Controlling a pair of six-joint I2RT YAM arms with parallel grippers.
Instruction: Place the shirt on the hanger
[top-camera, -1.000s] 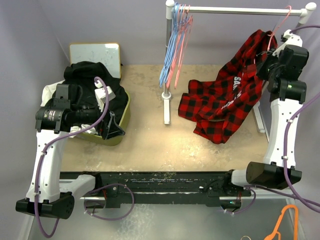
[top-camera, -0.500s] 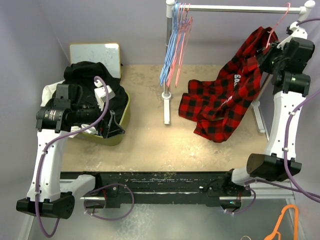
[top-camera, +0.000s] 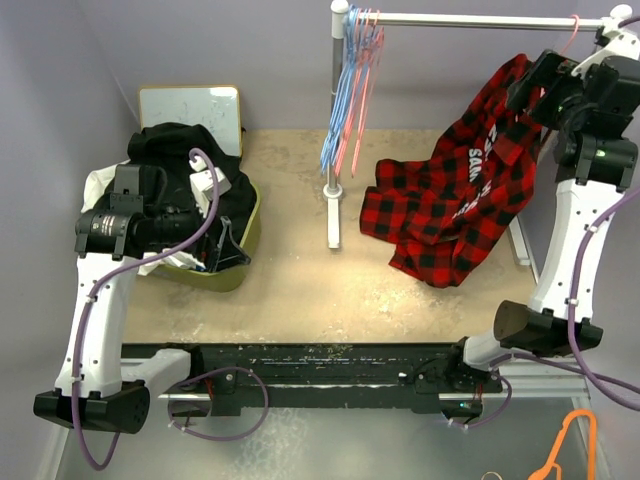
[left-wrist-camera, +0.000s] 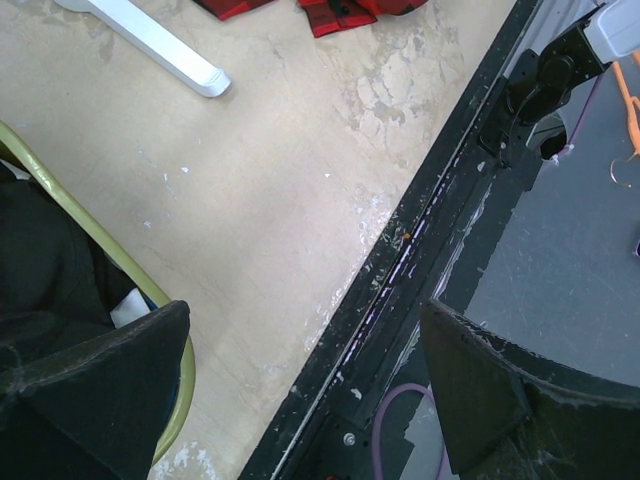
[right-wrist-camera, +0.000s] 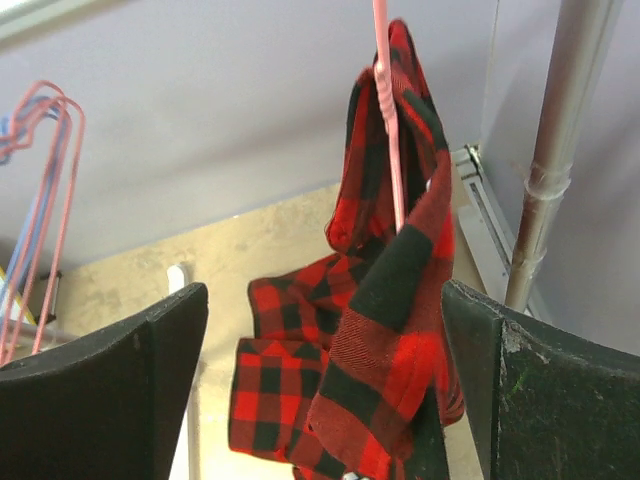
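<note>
The red-and-black checked shirt (top-camera: 455, 200) hangs from the pale-pink hanger (top-camera: 574, 26), whose hook sits on the rail at the far right; the shirt's lower part trails onto the table. In the right wrist view the hanger's stem (right-wrist-camera: 387, 110) rises out of the shirt's bunched collar (right-wrist-camera: 400, 300). My right gripper (top-camera: 533, 85) is open beside the top of the shirt, and its fingers (right-wrist-camera: 320, 305) stand wide on either side of the cloth without touching it. My left gripper (top-camera: 226, 255) is open over the basket's rim and holds nothing (left-wrist-camera: 305, 310).
A white rail (top-camera: 480, 18) on a post (top-camera: 335, 150) carries several light-blue and pink hangers (top-camera: 350, 90) at its left end. A green basket (top-camera: 247, 235) holds a black garment (top-camera: 180, 160). An orange hanger (top-camera: 570, 445) lies off the table at near right.
My right gripper has opened and let go of the hanger's neck after moving up and right. The hanger now hangs from the rail by itself. The left arm barely moved.
</note>
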